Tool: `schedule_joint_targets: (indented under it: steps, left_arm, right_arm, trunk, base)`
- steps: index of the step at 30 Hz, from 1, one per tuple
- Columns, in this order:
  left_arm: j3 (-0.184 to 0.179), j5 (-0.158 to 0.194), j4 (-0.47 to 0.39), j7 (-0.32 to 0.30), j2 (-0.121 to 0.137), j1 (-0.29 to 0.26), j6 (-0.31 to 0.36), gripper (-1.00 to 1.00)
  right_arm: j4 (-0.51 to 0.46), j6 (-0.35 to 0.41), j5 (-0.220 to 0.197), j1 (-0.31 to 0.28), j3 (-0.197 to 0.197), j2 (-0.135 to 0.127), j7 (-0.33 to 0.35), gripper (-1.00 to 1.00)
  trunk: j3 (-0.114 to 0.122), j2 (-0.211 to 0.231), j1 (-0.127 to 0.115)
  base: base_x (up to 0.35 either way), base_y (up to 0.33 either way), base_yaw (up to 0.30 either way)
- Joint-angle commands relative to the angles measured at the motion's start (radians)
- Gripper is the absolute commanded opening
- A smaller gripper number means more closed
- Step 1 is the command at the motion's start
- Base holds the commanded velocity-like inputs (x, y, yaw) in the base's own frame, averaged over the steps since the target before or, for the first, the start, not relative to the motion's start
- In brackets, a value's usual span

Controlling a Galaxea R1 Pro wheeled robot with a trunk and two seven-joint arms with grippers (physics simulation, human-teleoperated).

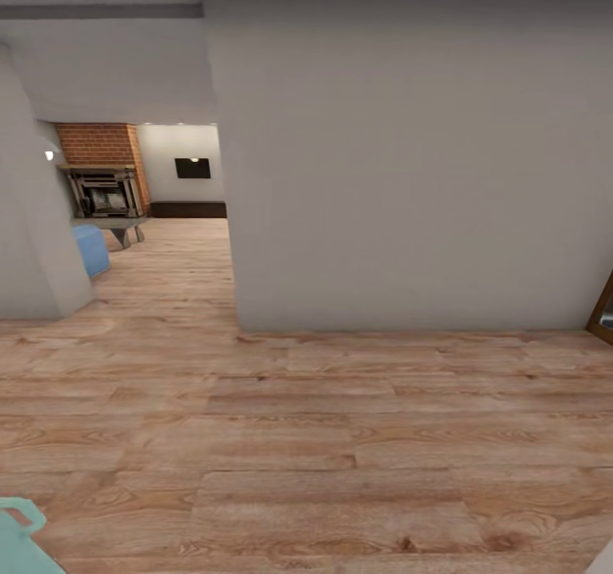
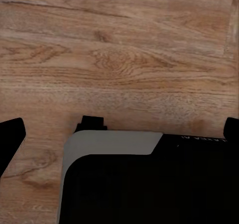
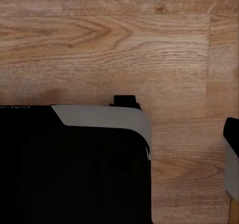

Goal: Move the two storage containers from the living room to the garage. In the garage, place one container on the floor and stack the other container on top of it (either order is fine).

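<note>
Steering toward the brick-and-stone fireplace (image 1: 106, 184), the base risks clipping the grey wall corner (image 1: 234, 301) (gripper states: cannot tell).

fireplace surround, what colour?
Red-orange brick above a dark firebox; shows best in the head view.

Both arms hang low, wrists turned down so each hand faces the floor. The left hand (image 2: 121, 133) has two dark fingers (image 2: 11, 140) spread wide at opposite edges of its wrist view, with nothing between them. Of the right hand (image 3: 124, 134), one dark-and-grey finger (image 3: 232, 154) shows, so its spread cannot be judged. Below both hands sits the robot's black base (image 2: 149, 189) with a rounded grey corner. In the head view, a pale teal object with a handle shows at the lower left corner.
</note>
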Motion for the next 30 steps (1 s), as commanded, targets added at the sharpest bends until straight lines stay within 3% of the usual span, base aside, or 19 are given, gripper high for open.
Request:
schedule_joint_targets:
  steps: [1,25,30]
  left_arm:
    - [-0.001,0.010,0.001,-0.006,0.000,-0.001,-0.002,1.00]
    - [-0.001,0.011,0.001,-0.006,0.000,-0.001,-0.001,1.00]
    - [-0.001,0.011,0.001,-0.006,0.000,-0.001,-0.001,1.00]
  right_arm:
    - [0.003,-0.005,-0.006,-0.001,0.008,0.001,0.000,1.00]
    - [0.003,-0.001,-0.005,-0.001,0.008,0.002,0.000,1.00]
    - [0.003,-0.003,-0.004,-0.001,0.008,0.000,0.000,1.00]
  trunk:
    - [-0.001,-0.001,0.001]
    - [-0.001,-0.001,0.001]
    - [-0.001,-0.001,0.001]
  base:
    - [0.322,0.000,0.000]
    - [0.322,0.000,0.000]
    - [0.322,0.000,0.151]
